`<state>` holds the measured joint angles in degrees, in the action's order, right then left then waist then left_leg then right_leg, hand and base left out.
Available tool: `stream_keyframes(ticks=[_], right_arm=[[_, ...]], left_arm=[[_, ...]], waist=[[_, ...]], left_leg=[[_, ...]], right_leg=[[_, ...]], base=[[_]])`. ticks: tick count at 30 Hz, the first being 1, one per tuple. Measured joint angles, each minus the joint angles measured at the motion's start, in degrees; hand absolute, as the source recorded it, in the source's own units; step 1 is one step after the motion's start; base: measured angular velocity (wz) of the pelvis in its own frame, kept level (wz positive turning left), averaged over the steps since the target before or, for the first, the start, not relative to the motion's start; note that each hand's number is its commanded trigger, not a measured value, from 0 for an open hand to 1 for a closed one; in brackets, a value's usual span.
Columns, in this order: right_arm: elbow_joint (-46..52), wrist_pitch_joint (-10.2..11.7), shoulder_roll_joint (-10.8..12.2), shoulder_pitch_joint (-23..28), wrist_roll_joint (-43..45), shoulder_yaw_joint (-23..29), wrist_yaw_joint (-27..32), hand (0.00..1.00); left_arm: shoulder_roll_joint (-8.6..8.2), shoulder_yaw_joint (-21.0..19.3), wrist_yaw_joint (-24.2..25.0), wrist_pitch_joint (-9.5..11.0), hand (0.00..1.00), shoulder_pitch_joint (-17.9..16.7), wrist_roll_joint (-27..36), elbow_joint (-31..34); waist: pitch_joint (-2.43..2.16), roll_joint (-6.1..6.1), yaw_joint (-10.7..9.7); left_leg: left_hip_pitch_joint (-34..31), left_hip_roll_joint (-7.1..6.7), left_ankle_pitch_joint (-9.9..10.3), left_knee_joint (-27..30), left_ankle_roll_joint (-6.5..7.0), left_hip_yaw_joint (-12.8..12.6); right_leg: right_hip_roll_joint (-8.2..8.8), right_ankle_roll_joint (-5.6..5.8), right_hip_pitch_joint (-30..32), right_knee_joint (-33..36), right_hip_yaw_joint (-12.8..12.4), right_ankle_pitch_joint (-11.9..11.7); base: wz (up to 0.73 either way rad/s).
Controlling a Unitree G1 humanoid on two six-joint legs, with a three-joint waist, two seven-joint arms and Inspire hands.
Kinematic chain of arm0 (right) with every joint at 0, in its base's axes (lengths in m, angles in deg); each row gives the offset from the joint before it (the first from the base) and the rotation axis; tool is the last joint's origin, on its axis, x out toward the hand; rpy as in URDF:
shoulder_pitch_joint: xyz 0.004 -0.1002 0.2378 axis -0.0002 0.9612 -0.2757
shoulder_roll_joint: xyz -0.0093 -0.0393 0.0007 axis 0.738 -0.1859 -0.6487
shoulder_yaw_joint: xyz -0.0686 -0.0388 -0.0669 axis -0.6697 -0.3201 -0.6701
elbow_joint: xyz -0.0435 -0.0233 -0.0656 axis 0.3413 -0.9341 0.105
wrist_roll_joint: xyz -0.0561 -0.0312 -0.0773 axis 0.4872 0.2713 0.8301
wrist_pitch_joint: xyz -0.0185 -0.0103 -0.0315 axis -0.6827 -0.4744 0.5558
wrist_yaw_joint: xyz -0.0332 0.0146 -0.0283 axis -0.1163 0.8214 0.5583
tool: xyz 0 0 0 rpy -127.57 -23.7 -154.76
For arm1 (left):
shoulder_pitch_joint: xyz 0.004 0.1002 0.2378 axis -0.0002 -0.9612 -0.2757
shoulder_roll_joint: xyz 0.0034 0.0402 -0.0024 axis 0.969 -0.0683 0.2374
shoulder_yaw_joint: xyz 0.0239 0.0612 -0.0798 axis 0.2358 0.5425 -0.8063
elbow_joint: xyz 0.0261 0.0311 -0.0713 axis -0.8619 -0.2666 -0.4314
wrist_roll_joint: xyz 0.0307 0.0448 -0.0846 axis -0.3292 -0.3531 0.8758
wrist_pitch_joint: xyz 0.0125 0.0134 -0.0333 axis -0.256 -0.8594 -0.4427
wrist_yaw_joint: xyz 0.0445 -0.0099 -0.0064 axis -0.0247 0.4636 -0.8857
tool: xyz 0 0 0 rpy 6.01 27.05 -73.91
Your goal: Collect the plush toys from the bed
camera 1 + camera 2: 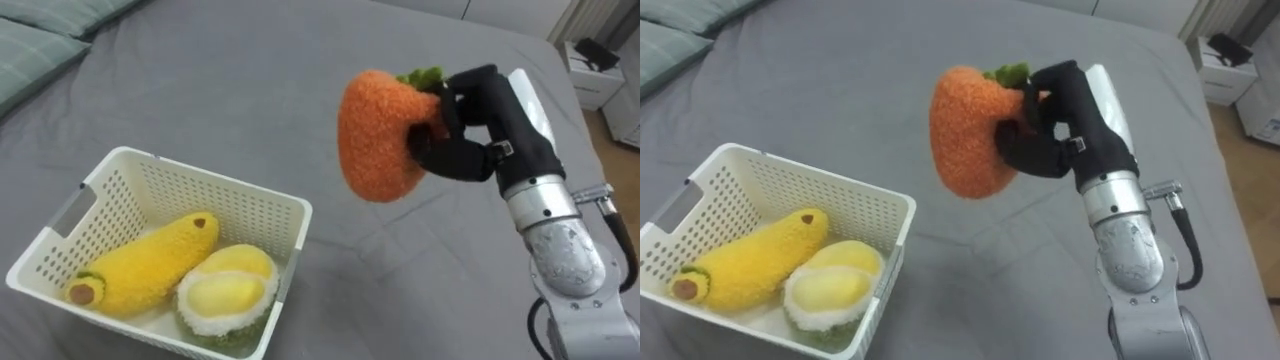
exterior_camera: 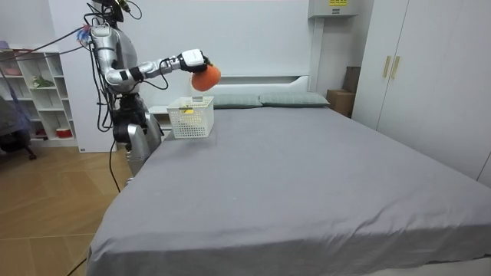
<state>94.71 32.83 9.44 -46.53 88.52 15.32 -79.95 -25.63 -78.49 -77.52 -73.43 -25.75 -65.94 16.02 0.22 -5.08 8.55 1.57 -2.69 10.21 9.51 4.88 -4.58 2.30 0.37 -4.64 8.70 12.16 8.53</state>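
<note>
- The right robot hand (image 1: pixel 465 125) is seen clamped on the orange carrot toy (image 1: pixel 375 135), with dark fingers curled round the toy's upper end, just below its green leaves (image 1: pixel 425 77).
- The carrot toy is held in the air, clear of the grey bed (image 1: pixel 250 80), with its rounded end turned down and to the left.
- In the eye views the toy is seen to the right of the white basket (image 1: pixel 250 220) and apart from it, over bare sheet.
- The basket is set on the bed; two toys are held in it, a yellow banana toy (image 1: pixel 150 265) lying slantwise and a pale yellow durian toy (image 1: pixel 228 292) touching it on the right.
- Grey-green pillows (image 1: pixel 40 40) are seen at the upper left, beyond the basket.
- In the room view the robot is shown standing upright at the bed's side near the head end, with the arm stretched out above the basket.
- A white wardrobe (image 2: pixel 414 84) is placed at the room view's right and an open shelf (image 2: pixel 38 100) at its left.
</note>
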Motion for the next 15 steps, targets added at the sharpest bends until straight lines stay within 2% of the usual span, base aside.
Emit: stream_keyframes(ticks=[3, 4, 5, 7, 15], right_arm=[[0.08, -0.15, 0.08, -2.36, -0.02, -2.79, -1.30, 1.00], [0.09, -0.26, 0.07, -2.80, 0.00, -3.51, -1.88, 1.00], [0.12, -0.91, 0.09, -3.51, 0.19, -4.84, -2.22, 1.00], [0.20, -1.50, 0.13, -4.81, 1.11, -6.68, -2.81, 1.00], [0.27, -1.51, 0.45, -6.12, 2.09, -10.05, -5.19, 1.00]], left_arm=[[0.05, -0.04, 0.63, -0.13, 0.00, 0.75, -0.01, -0.02], [0.17, -0.05, 1.18, -0.14, 0.00, 1.24, -0.03, -0.05], [0.35, 0.01, 1.55, -0.20, 0.00, 1.47, -0.07, -0.14], [0.43, 0.09, 2.19, -0.45, 0.00, 1.94, -0.29, -0.15], [0.69, 0.12, 2.71, -1.68, 0.00, 2.79, -2.48, -0.17]], waist=[[-0.21, -0.30, 1.23], [-0.41, -0.61, 1.67], [-0.40, -0.70, 2.60], [-0.40, -1.01, 3.10], [-0.34, -1.20, 6.15]], left_leg=[[-0.07, -0.05, 0.00, 0.01, 0.01, 0.25], [-0.08, -0.06, 0.00, 0.00, 0.01, 0.40], [-0.11, -0.06, -0.01, 0.01, 0.01, 0.56], [-0.20, -0.08, -0.01, 0.05, 0.01, 0.67], [-0.47, -0.32, -0.08, 0.31, 0.08, 2.03]], right_leg=[[0.09, 0.00, -0.06, 0.00, 0.47, 0.00], [0.07, 0.00, -0.09, 0.00, 0.52, 0.00], [0.08, 0.00, -0.12, 0.01, 0.64, 0.00], [0.12, 0.00, -0.10, -0.02, 0.88, 0.00], [0.31, 0.03, -0.33, -0.08, 2.32, -0.01]], base=[[0.05], [0.08], [0.05], [0.05], [0.09]])
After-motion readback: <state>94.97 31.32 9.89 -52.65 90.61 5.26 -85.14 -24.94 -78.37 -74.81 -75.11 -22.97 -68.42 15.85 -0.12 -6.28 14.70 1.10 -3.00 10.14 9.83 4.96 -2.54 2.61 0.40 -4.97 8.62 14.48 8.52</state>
